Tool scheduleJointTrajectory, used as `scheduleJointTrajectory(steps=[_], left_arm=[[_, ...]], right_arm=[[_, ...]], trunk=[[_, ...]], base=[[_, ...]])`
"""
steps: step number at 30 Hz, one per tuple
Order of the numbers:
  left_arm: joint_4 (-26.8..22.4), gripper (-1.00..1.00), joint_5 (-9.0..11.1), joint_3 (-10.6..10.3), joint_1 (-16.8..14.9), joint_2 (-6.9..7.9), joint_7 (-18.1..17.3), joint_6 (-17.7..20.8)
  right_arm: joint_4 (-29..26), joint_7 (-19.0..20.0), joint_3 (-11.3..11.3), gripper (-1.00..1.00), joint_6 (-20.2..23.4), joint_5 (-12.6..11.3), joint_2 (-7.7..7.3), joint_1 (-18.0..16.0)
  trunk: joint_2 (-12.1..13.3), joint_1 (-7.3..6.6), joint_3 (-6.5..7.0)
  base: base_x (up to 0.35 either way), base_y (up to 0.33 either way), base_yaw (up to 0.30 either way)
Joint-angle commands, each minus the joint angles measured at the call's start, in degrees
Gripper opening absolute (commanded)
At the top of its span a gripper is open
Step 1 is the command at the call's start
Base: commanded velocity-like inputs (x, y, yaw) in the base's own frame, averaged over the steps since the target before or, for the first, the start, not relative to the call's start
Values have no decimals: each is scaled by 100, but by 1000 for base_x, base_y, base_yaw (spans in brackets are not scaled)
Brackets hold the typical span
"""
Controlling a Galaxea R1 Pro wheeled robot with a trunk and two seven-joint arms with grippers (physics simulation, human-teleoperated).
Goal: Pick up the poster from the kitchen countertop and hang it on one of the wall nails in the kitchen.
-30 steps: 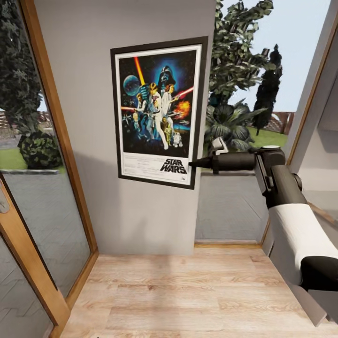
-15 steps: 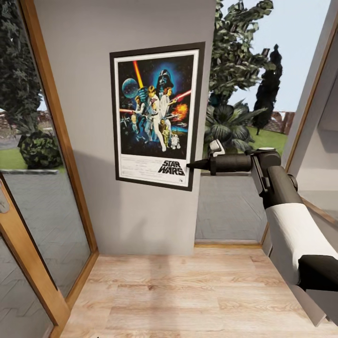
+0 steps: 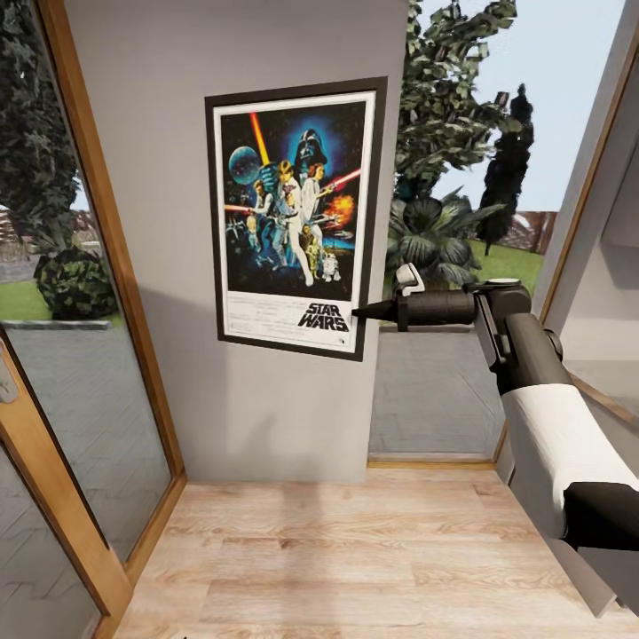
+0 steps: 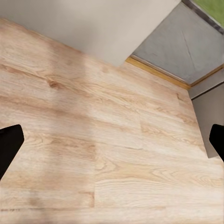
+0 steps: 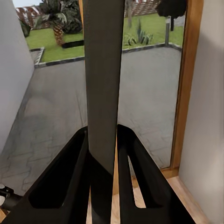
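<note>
Ahead of me the poster point(image 3: 295, 217) is held in the air in front of the wall pillar point(image 3: 177, 222), upright, slightly tilted. The pillar stands between two glazed panes: the left window point(image 3: 62, 293) beside it on one side, the right window point(image 3: 453, 390) on the other, with trees point(image 3: 444, 115) behind that glass. My right gripper point(image 3: 359, 311) reaches in from the right at the poster's lower right edge, in front of the right window. In the right wrist view the poster's edge point(image 5: 103, 84) runs between the two fingers point(image 5: 77, 172), pinched there. Below the pillar the wooden floor point(image 3: 337, 550) stretches toward me. My left gripper point(image 4: 112, 140) hangs over that floor, its fingertips point(image 4: 8, 144) well apart.
</note>
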Motion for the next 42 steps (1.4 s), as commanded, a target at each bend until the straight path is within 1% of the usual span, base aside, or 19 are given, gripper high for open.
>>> scheduleJointTrajectory(steps=[1,7,11,20,28,42], left_arm=[[7,100,-40,45,-3,1,-16,-27],[6,100,-40,45,-3,1,-17,-27],[6,100,-40,45,-3,1,-17,-27],[6,100,-40,45,-3,8,-17,-27],[6,100,-40,45,-3,15,-17,-27],[6,100,-40,45,-3,18,-17,-27]], right_arm=[[-7,38,-4,-100,72,29,-2,-3],[-15,77,-10,-100,75,-135,-1,-3],[-2,88,0,-100,75,-171,0,-3],[4,102,13,-100,74,-181,6,-3],[4,263,15,-100,67,-181,8,-3],[-15,284,15,-100,67,-181,9,-3]], trunk=[[-5,2,-3],[-5,2,-3],[-5,2,-3],[-5,2,-3],[-5,2,-3],[-5,2,-3]], base=[[0,0,0],[0,0,0],[0,0,0],[0,0,0],[0,0,0],[0,0,0]])
